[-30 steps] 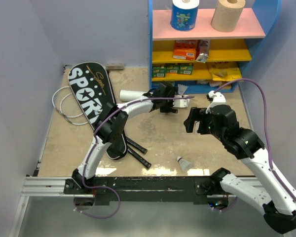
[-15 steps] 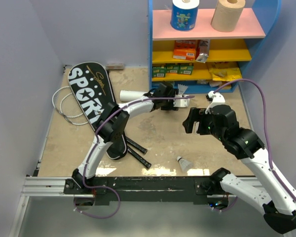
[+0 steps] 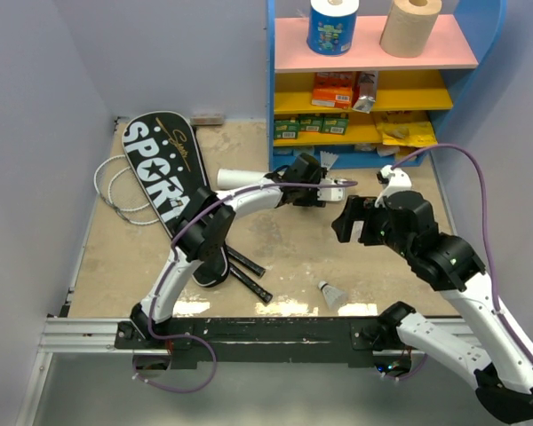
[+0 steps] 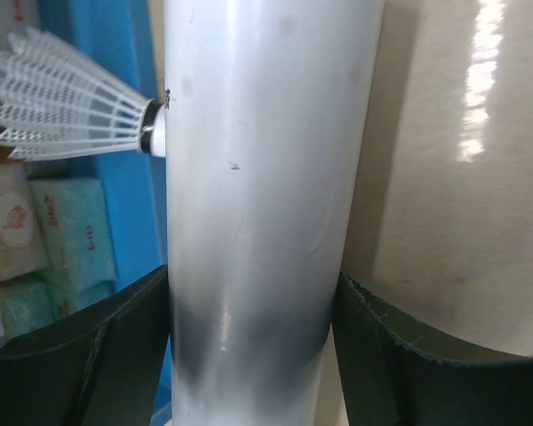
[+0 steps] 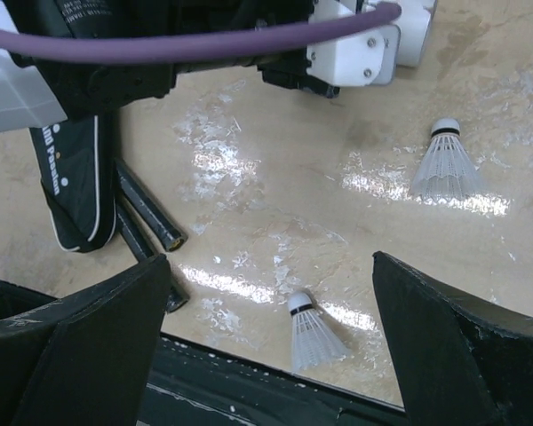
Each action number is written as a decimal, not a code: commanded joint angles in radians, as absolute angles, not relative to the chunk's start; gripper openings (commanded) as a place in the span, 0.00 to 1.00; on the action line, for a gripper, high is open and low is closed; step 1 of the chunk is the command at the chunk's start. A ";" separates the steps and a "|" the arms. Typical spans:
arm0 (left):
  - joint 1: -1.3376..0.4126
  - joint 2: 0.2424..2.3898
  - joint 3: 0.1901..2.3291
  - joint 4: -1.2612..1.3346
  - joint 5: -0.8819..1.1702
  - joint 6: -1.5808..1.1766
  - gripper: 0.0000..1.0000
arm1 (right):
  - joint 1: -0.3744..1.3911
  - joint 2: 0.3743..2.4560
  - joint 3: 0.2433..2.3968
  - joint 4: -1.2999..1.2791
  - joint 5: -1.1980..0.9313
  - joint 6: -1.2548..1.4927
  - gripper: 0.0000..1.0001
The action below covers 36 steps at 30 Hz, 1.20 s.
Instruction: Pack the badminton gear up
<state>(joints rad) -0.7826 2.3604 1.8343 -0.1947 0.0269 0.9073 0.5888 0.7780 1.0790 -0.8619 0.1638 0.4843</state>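
Observation:
My left gripper (image 3: 304, 185) is shut on the long white tube (image 3: 240, 177), which fills the left wrist view (image 4: 266, 177) between the two black fingers (image 4: 115, 346). A white shuttlecock (image 4: 71, 106) lies just behind the tube by the blue shelf base (image 3: 330, 160). My right gripper (image 3: 346, 219) is open and empty above the floor (image 5: 266, 293). Below it lie one shuttlecock by the front rail (image 5: 315, 337) (image 3: 331, 294) and another further right (image 5: 444, 164). The black "SPORT" cover (image 3: 164, 173) lies at the left with black racket handles (image 3: 247, 273) sticking out.
A blue shelf unit (image 3: 271, 89) stands at the back right with paper rolls (image 3: 333, 25) on top and yellow and orange packets (image 3: 333, 89) inside. A white cord loop (image 3: 115, 191) lies left of the cover. A black rail (image 3: 249, 330) runs along the front edge.
My left gripper has shifted slightly right and nearer with the tube in it. My right gripper has barely moved.

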 commanded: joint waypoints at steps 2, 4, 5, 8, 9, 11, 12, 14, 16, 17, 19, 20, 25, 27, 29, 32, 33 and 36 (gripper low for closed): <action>-0.851 2.273 1.813 -0.357 0.002 0.862 0.00 | 0.591 0.733 1.161 -0.902 0.173 0.511 0.99; -0.868 2.246 1.807 -0.377 -0.026 0.850 0.00 | 0.589 0.713 1.175 -0.920 0.176 0.518 0.99; -0.873 2.235 1.807 -0.385 -0.032 0.841 0.00 | 0.589 0.707 1.183 -0.925 0.179 0.522 0.99; -0.899 2.192 1.806 -0.408 -0.057 0.828 0.00 | 0.591 0.692 1.209 -0.945 0.184 0.529 0.99; -0.903 2.181 1.805 -0.413 -0.070 0.827 0.00 | 0.589 0.692 1.225 -0.953 0.186 0.532 0.99; -0.922 2.143 1.804 -0.428 -0.087 0.825 0.00 | 0.591 0.695 1.241 -0.971 0.193 0.534 0.99; -0.926 2.129 1.804 -0.433 -0.104 0.825 0.00 | 0.591 0.696 1.258 -0.974 0.195 0.537 0.98; -0.940 2.092 1.804 -0.452 -0.123 0.828 0.00 | 0.589 0.698 1.281 -0.977 0.196 0.538 0.98; -0.946 2.059 1.805 -0.474 -0.153 0.831 0.00 | 0.589 0.699 1.293 -0.980 0.201 0.538 0.98; -0.948 2.048 1.807 -0.483 -0.163 0.836 0.00 | 0.589 0.699 1.304 -0.980 0.201 0.538 0.98; -0.953 2.019 1.813 -0.505 -0.198 0.842 0.00 | 0.589 0.703 1.312 -0.980 0.199 0.541 0.98; -0.953 2.008 1.816 -0.514 -0.210 0.847 0.00 | 0.591 0.706 1.316 -0.979 0.195 0.540 0.98; -0.963 1.928 1.818 -0.558 -0.331 0.859 0.00 | 0.589 0.710 1.330 -0.973 0.183 0.548 0.98; -0.966 1.887 1.818 -0.575 -0.382 0.853 0.00 | 0.589 0.713 1.341 -0.976 0.183 0.546 0.98; -0.966 1.856 1.813 -0.595 -0.416 0.832 0.00 | 0.591 0.715 1.351 -0.980 0.184 0.545 0.98; -0.971 1.789 1.798 -0.627 -0.468 0.789 0.00 | 0.589 0.718 1.361 -0.982 0.183 0.542 0.98; -0.980 1.748 1.780 -0.630 -0.491 0.776 0.00 | 0.589 0.718 1.362 -0.980 0.183 0.538 0.98; -1.002 1.660 1.732 -0.663 -0.541 0.726 0.00 | 0.589 0.723 1.371 -0.977 0.179 0.532 0.98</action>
<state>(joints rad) -0.9691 1.8198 1.7668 -0.6254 -0.3977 0.7891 0.5888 0.7139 1.3270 -0.9844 0.1726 0.5323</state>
